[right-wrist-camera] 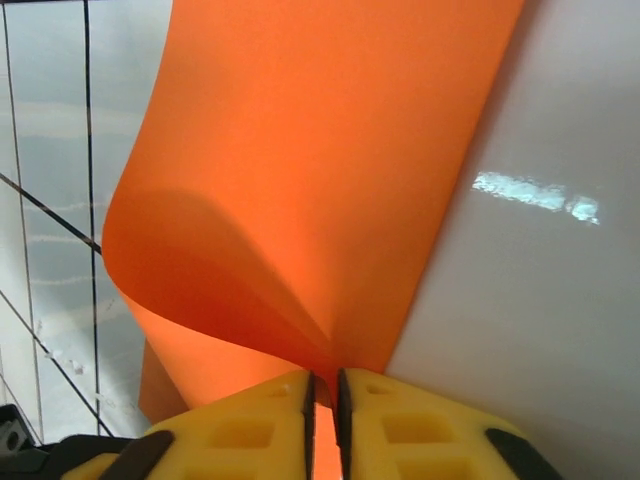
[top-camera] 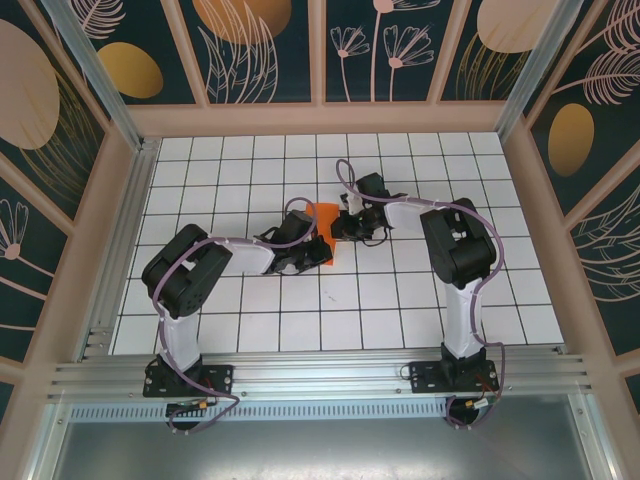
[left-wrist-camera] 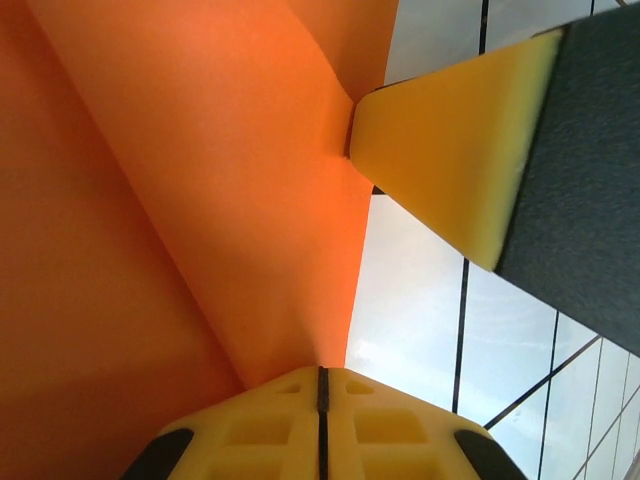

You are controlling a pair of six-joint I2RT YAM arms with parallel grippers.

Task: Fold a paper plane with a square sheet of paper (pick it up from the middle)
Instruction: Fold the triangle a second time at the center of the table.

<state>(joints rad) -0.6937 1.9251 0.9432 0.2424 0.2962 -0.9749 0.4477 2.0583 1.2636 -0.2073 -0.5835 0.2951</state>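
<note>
Touching the square sheet of paper point(top-camera: 322, 228), left pincer point(left-wrist-camera: 320, 372) and right pincer point(right-wrist-camera: 322, 378) are bowing it — probably light, floppy, best pinched near edges.

Centre: we see left gripper point(top-camera: 303, 238) and right gripper point(top-camera: 344, 226) crowding the square sheet of paper point(top-camera: 323, 232).
6 o'clock: we find open table point(top-camera: 360, 312) tiles.

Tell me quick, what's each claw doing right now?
Left claw: closed on the orange paper.
Right claw: opening slightly on the same paper.
</note>
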